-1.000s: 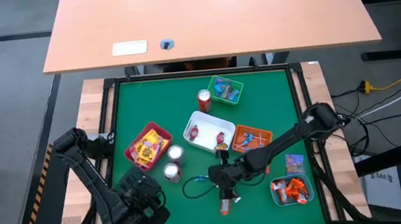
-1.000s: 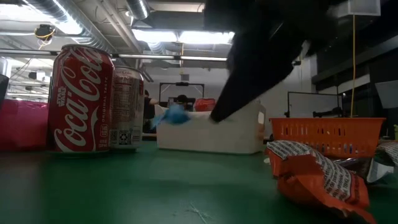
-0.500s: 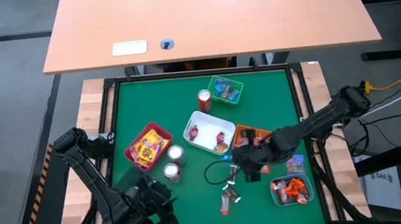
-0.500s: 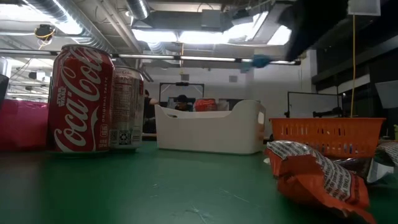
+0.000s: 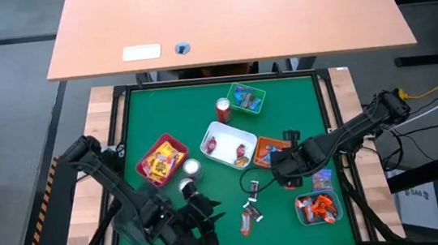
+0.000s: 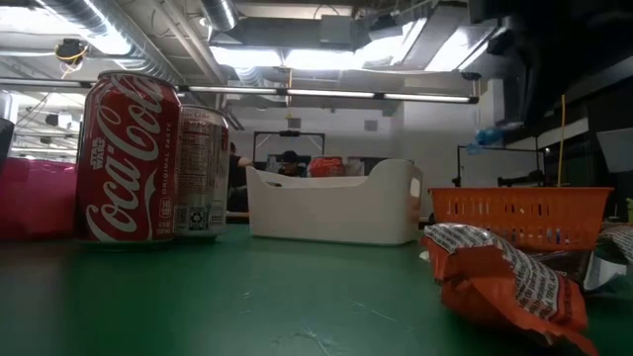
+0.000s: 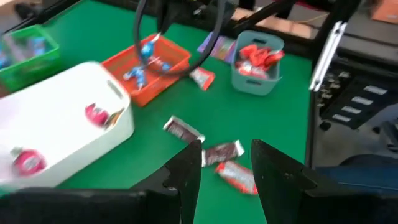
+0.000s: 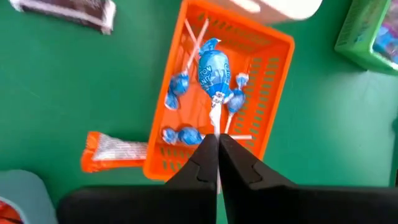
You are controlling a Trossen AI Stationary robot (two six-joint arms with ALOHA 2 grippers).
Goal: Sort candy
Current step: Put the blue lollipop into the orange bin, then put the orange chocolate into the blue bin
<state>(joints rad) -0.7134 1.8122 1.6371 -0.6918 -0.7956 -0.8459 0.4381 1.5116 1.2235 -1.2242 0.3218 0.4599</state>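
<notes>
Right gripper [image 8: 217,163] hung over the orange tray [image 8: 268,81] near the desk's right edge, fingers pressed together on the white stick of a blue lollipop [image 8: 214,71]. The lollipop dangled head-down above the others already in that tray, probably because blue lollipops belong there, and it looked ready to drop.

Left gripper [image 7: 227,163] hung high by the desk's front edge, fingers spread and empty, aimed at three loose bars [image 7: 222,151] on the green mat. It was likely lined up for the next pick.

Other candy was already binned:
- Red pieces in the white tray [image 5: 226,144] at mid-desk.
- Yellow packets in the red tray [image 5: 163,158] toward the left edge.
- Orange ones in the grey tub [image 5: 318,207] at the front right corner.
- The green tray [image 5: 247,97] at the back edge held blue-ish packets.

Two cans [image 5: 190,178] stood just beside the red tray, close to the left arm's path (bump risk). Open mat lay along the left edge and front middle. The right side was crowded, with a purple packet [image 5: 321,179] squeezed between the orange tray and the tub.
</notes>
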